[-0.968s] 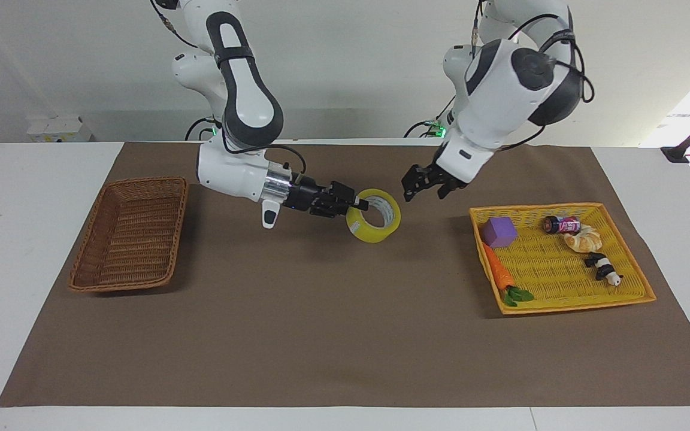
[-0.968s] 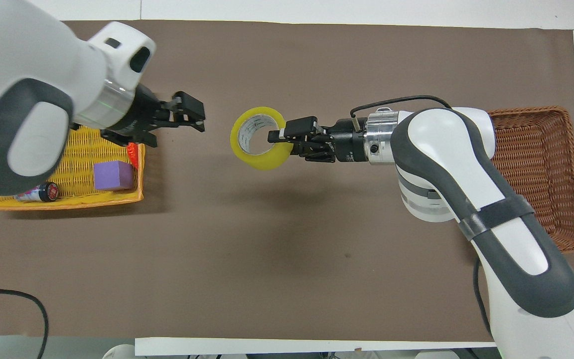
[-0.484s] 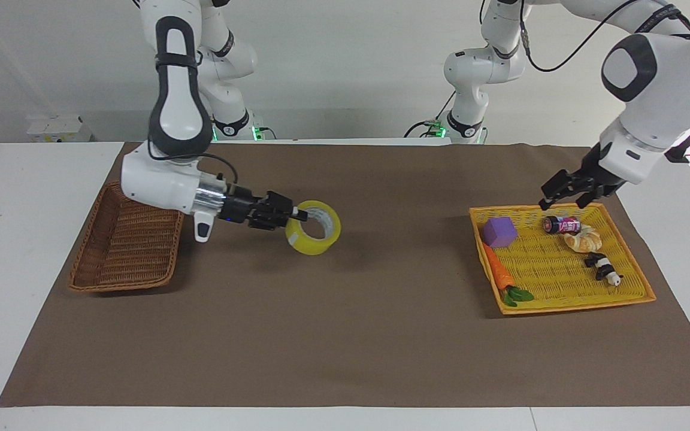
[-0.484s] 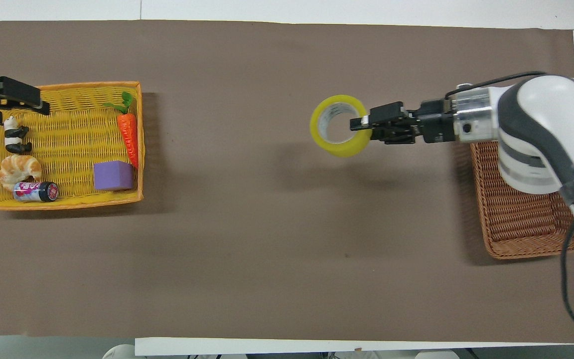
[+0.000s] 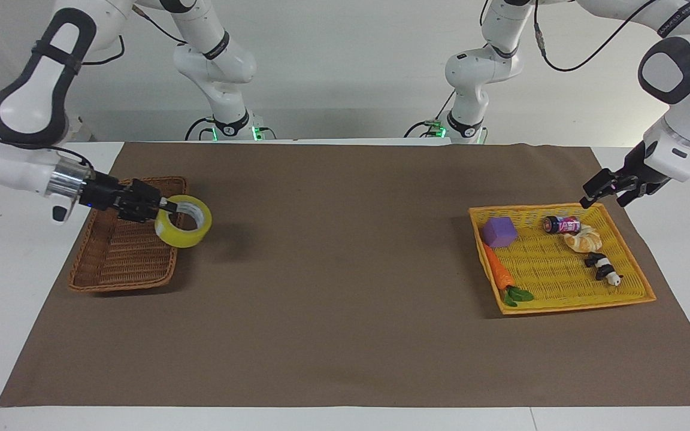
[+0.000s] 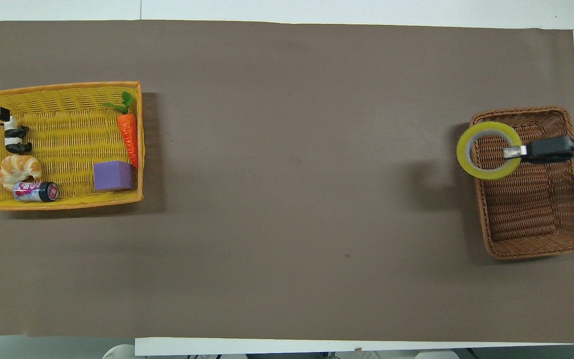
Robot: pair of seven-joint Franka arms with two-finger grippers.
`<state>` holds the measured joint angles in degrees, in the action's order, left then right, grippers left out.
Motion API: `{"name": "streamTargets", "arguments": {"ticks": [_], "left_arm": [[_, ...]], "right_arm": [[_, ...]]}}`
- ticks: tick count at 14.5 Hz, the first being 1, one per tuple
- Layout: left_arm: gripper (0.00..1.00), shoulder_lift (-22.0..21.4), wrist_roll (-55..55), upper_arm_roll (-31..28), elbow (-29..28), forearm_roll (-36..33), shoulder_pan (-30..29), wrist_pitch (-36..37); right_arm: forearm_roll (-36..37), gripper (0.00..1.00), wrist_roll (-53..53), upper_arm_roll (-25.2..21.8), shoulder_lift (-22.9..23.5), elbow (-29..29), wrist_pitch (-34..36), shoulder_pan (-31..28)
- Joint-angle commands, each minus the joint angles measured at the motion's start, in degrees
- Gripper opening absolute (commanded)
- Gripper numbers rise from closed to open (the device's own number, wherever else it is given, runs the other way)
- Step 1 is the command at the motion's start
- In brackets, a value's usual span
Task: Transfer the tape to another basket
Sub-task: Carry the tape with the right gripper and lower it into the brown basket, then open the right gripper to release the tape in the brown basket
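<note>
Overhead view puts the tape [image 6: 489, 150] over the wicker basket's [image 6: 531, 214] rim on the side toward the middle of the table, its open core showing the weave below. The right gripper [image 6: 515, 151] reaches in across the basket from the right arm's end of the table, and one finger lies inside the ring while the roll's wall sits pinched between the fingers. Most of the roll hangs past the fingertips, toward the table's middle.

From the facing view the tape [image 5: 183, 221] is held off the mat, tilted so its hole faces partly upward, at the basket's [image 5: 123, 257] corner farther from the robots. The right gripper [image 5: 166, 206] grips the roll's wall on the side toward the arm's wrist, with the arm stretched low over the basket. The roll does not rest on the wicker here; a shadow falls on the brown mat [image 5: 345, 299] just beside the basket.

At the left arm's end of the table, the left gripper [image 5: 610, 190] hangs over the yellow tray [image 5: 632, 287] at its corner farthest from the robots, its fingers spread and holding nothing. Inside that tray lie a purple block [image 5: 499, 232], a carrot [image 5: 499, 274], a can [image 5: 562, 224], a croissant [image 5: 583, 240] and a small panda figure [image 5: 602, 269].
</note>
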<state>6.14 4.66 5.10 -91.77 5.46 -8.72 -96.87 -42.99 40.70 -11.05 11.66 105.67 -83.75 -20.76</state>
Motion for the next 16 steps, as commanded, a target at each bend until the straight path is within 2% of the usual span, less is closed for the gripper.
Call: {"name": "streamTargets", "arguments": {"ticks": [1, 2, 4, 5, 8, 10, 13, 16], "left_arm": [[1.00, -1.39, 0.18, 0.87, -0.17, -4.73, 3.33, 2.11], [1.00, -1.40, -0.08, 1.13, 1.40, -7.28, 5.27, 4.56], [1.00, -0.17, -0.61, 1.92, 6.76, -7.66, 6.69, 10.01], [1.00, -0.60, -1.49, 2.01, 7.30, -7.49, 6.87, 11.25], [1.00, -2.71, -1.93, 1.67, 7.30, -7.48, 9.58, 12.57], [1.00, -3.06, -5.43, 1.66, 7.31, -7.75, 11.17, 14.15], [1.00, -3.42, -5.89, 0.35, 7.39, -7.75, 13.19, 14.77], [1.00, -4.56, -5.80, -0.18, 7.39, -5.74, 13.29, 15.13]], "right_arm": [[5.54, 0.00, 7.44, 1.04, 7.21, -8.34, 6.30, -7.07], [6.68, 0.00, 10.34, 1.04, 9.15, -10.11, 6.58, -8.40], [7.40, 0.00, 11.59, 1.12, 10.05, -10.22, 6.41, -8.59], [7.22, 0.00, 11.68, 1.12, 10.75, -9.96, 6.41, -8.42], [6.61, 0.00, 13.87, 1.30, 12.33, -9.43, 6.23, -7.98], [6.69, 0.00, 14.14, 1.39, 12.25, -8.12, 5.79, -7.37], [7.31, 0.00, 16.34, 1.39, 11.46, -4.95, 2.81, -7.01], [8.27, 0.00, 16.43, 1.39, 11.37, -4.15, 0.88, -6.92]]}}
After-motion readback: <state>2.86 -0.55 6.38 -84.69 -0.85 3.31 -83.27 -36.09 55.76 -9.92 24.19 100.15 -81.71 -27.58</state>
